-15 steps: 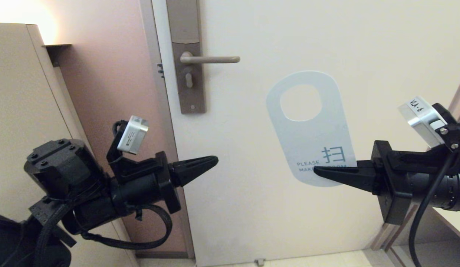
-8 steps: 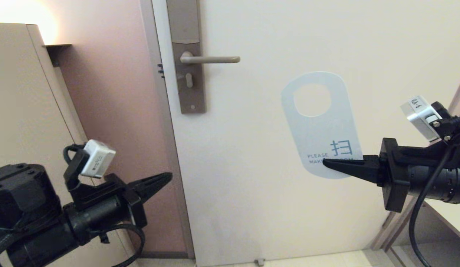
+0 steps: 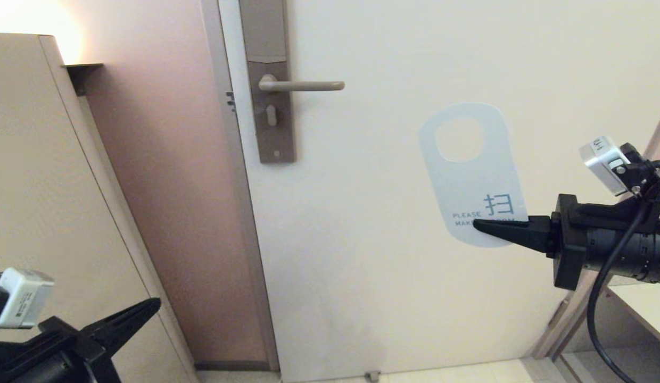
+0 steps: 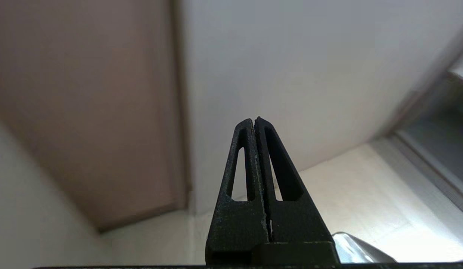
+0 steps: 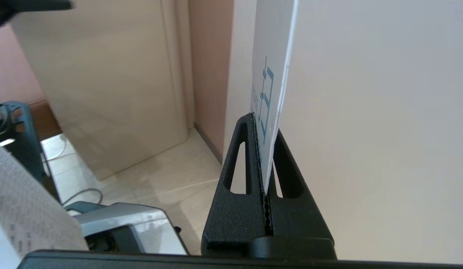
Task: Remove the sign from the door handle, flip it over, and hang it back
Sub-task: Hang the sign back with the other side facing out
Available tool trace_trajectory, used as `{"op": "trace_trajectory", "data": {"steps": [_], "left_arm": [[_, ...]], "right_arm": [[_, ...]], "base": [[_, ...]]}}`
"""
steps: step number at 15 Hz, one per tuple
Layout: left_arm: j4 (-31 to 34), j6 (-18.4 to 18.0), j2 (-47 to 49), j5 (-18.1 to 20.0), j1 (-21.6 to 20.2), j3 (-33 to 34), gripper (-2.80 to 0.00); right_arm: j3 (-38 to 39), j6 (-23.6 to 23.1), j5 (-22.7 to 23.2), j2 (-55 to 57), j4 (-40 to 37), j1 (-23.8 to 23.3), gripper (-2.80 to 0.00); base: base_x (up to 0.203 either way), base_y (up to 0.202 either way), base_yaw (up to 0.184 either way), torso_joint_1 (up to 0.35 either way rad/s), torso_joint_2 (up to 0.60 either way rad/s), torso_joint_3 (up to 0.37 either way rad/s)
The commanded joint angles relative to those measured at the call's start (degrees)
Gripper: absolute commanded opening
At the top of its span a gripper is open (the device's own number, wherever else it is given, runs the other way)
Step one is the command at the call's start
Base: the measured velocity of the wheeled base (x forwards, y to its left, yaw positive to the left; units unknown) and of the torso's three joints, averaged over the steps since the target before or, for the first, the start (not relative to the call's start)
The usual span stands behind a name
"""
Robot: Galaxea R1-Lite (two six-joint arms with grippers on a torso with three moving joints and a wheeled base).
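Sign (image 3: pixel 471 175) is off the handle (image 3: pixel 303 85), held upright in front of the door (image 3: pixel 394 276), well to the right of the lever and a little lower. The right claw (image 3: pixel 476 225) pinches its lower rounded end, jaws tight on the card; in the right wrist view the card (image 5: pixel 270 93) stands edge-on between the jaws. Its white face with blue text faces the head camera, oval hole uppermost. The left claw (image 3: pixel 155 303) sits low at the left, jaws pressed together on nothing, well apart from sign and handle.

By my reading, the removal is done and the sign is between flip and rehang; whether the flip is complete I cannot tell. Next, the hole has to travel left and up to the lever's free tip, then slide over it before the right claw lets go.
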State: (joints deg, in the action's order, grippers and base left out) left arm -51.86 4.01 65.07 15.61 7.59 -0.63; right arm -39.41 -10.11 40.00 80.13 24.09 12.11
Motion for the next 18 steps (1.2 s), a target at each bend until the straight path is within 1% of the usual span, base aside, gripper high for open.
{"op": "trace_trajectory", "data": {"steps": [1, 3, 6, 10, 11, 13, 16, 18], "left_arm": [[4.36, -0.07, -8.37, -0.62, -2.69, 0.53, -2.80], [12.14, -0.12, -15.91, -3.16, -3.82, 0.59, -2.80], [23.52, -0.07, -28.53, -6.49, -4.26, 0.62, -2.80], [36.80, -0.27, -46.46, -8.29, -4.52, 0.62, -2.80], [39.48, -0.52, -50.10, -8.48, -5.22, 0.63, -2.80], [42.49, -1.20, -55.45, -8.58, -6.56, 0.63, -2.80], [45.33, -3.21, -64.20, -8.39, -7.25, 0.35, -2.80], [44.48, -3.57, -65.07, -8.31, -7.50, 0.46, -2.80]], "right_arm": [[-0.14, -0.09, 0.26, 0.29, 0.17, -0.33, -2.80], [-0.05, -0.09, 0.26, 0.29, 0.17, -0.61, -2.80], [0.21, -0.18, 0.26, 0.03, 0.17, -1.38, -2.80], [0.13, -0.18, 0.26, -0.24, 0.17, -1.47, -2.80], [0.13, -0.18, 0.26, -0.24, 0.17, -1.39, -2.80], [0.13, -0.57, 0.26, -0.24, 0.17, -1.38, -2.80], [-0.05, -0.54, 0.26, -0.15, 0.17, -1.47, -2.80], [-0.05, -0.60, 0.26, -0.07, 0.17, -1.47, -2.80]], "base": [[0.000, 0.000, 0.000, 0.000, 0.00, 0.000], [0.000, 0.000, 0.000, 0.000, 0.00, 0.000], [0.000, 0.000, 0.000, 0.000, 0.00, 0.000], [0.000, 0.000, 0.000, 0.000, 0.00, 0.000], [0.000, 0.000, 0.000, 0.000, 0.00, 0.000], [0.000, 0.000, 0.000, 0.000, 0.00, 0.000], [0.000, 0.000, 0.000, 0.000, 0.00, 0.000], [0.000, 0.000, 0.000, 0.000, 0.00, 0.000]]}}
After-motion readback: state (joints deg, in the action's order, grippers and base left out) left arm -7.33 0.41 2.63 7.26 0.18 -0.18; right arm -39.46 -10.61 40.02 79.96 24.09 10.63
